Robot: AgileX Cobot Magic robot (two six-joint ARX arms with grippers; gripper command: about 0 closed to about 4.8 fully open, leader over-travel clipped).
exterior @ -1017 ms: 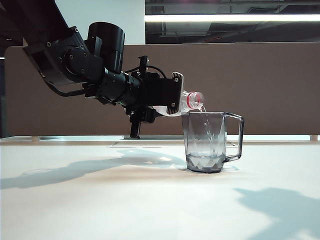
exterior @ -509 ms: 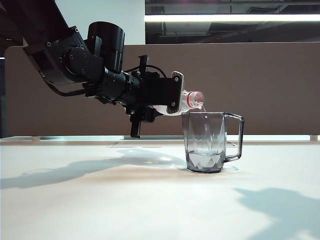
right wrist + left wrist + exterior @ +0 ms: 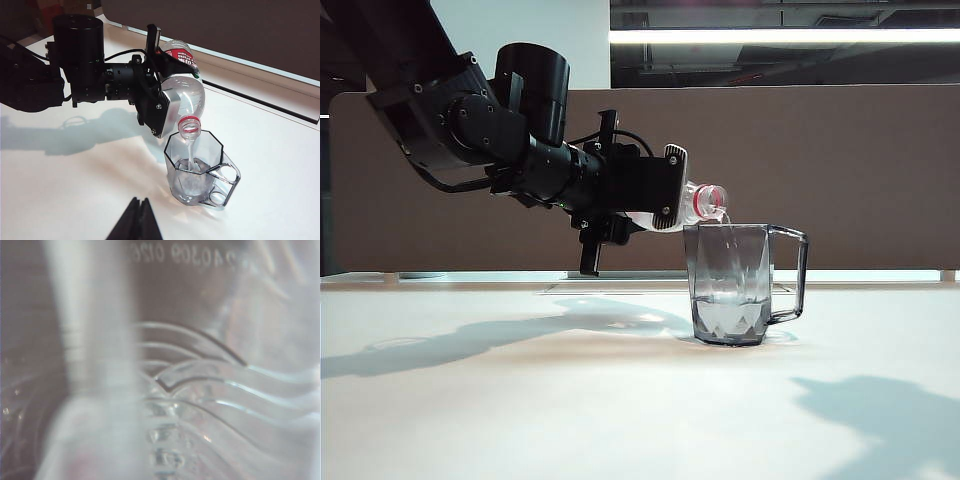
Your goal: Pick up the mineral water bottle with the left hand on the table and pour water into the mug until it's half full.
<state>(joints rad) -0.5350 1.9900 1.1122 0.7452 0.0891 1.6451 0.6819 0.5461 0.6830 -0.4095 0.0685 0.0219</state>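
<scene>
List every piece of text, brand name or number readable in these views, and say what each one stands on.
"0309 0120" or similar: embossed or printed code on the clear mineral water bottle, seen close, mirrored and blurred in the left wrist view; the digits are uncertain.
Label on the bottle, right wrist view: red-and-white with white marks, too small to read.
Mug, table, left end effector: no text visible.

Clear ribbed plastic bottle [image 3: 187,97] — glossy smoky mug [image 3: 732,285] — matt white table [image 3: 620,400].
</scene>
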